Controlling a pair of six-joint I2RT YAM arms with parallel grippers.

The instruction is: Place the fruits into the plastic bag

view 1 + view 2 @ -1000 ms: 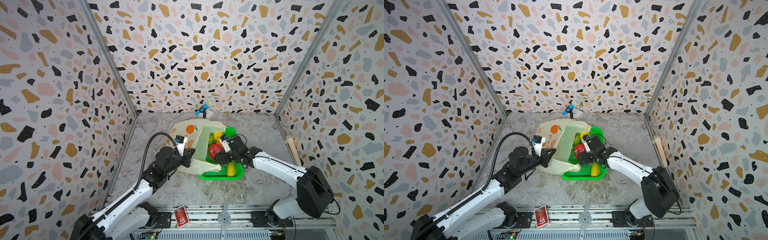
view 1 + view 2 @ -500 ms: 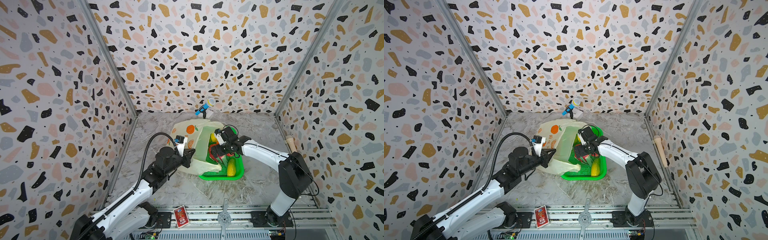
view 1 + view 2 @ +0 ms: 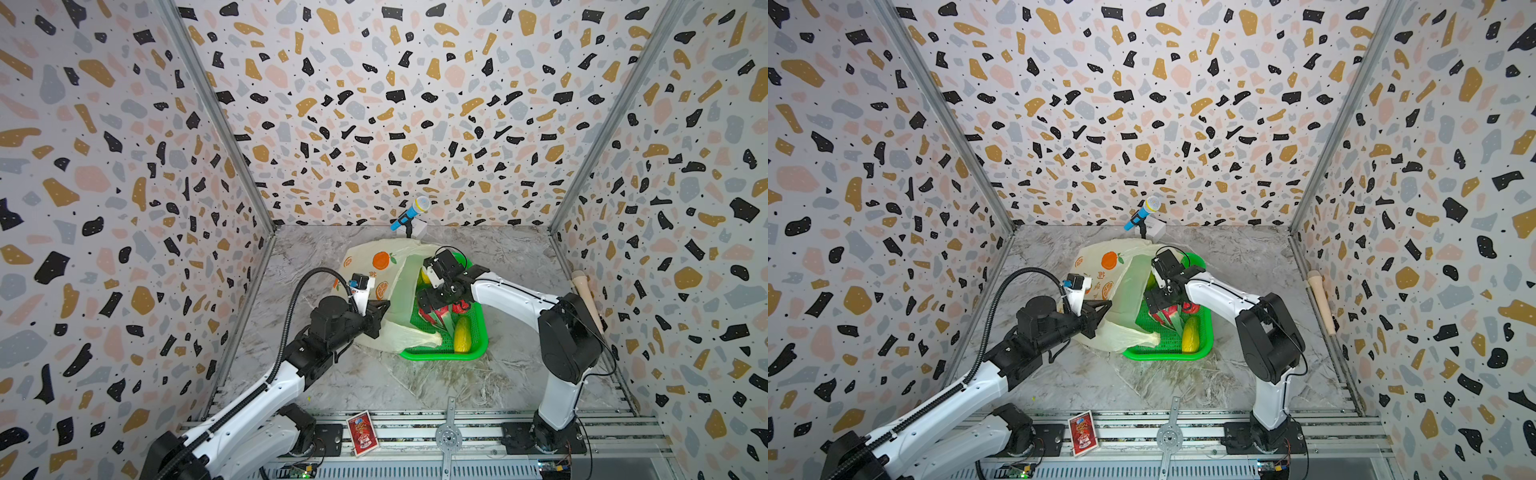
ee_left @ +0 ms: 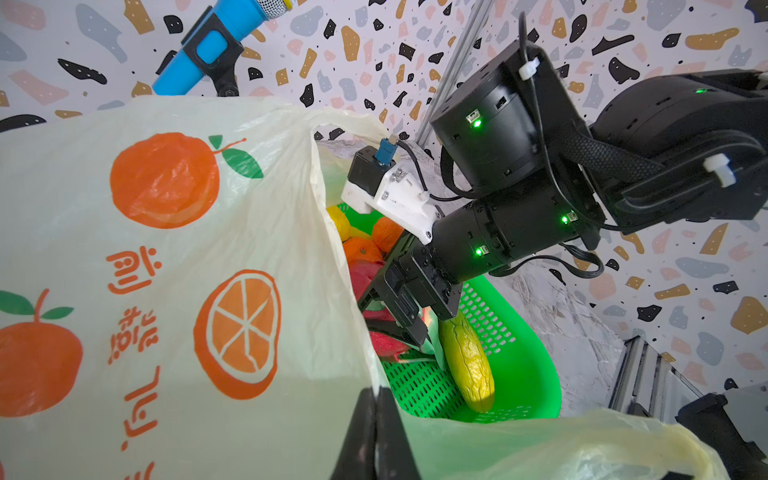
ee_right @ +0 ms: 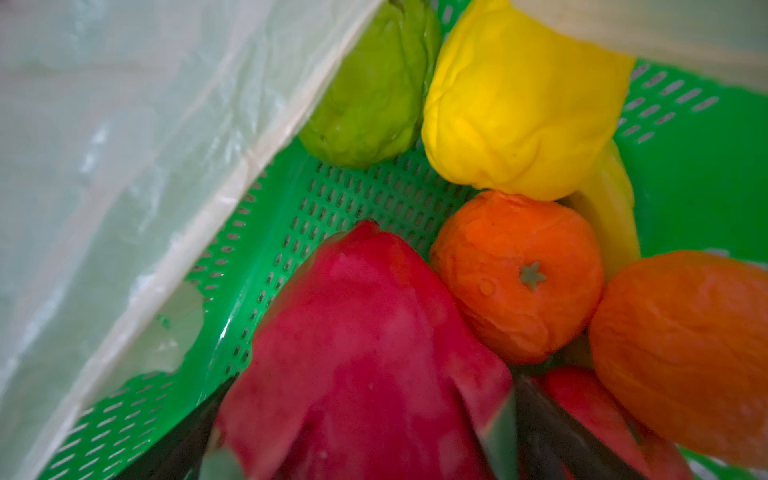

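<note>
Sitting between jaws of right hand [image 5: 353, 415], dragon fruit [image 5: 353, 332], in basket [image 5: 374, 199]

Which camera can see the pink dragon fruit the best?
The right wrist view: the dragon fruit fills the foreground, close up. The left wrist view shows only bits of it beside the right pincer. Both top views show a tiny red patch.
</note>
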